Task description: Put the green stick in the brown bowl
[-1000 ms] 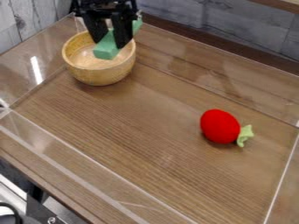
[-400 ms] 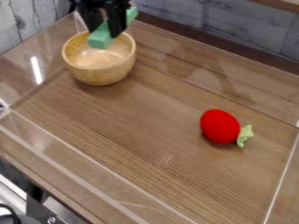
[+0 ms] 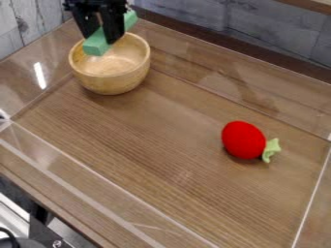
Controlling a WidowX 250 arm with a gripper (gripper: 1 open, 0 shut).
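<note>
Green stick: I see a flat, light green rectangular block, matte and plain, with straight edges and no marking I can make out. It leans at a slant in my view, its upper end toward the right, and its outline is slightly soft.
Stick's place: it is in my claw, showing over the far left part of the bowl's opening; from this angle I can't tell whether it touches the wood.
Claw: my dark gripper is closed around the stick, near the top edge of the view; its arm is mostly out of sight.
Brown bowl: light tan wood, round, thick-walled, smooth-rimmed, upright on the brown table.
Red toy: strawberry-like, with a green leaf, well apart from the bowl, on the right side of the table.
</note>
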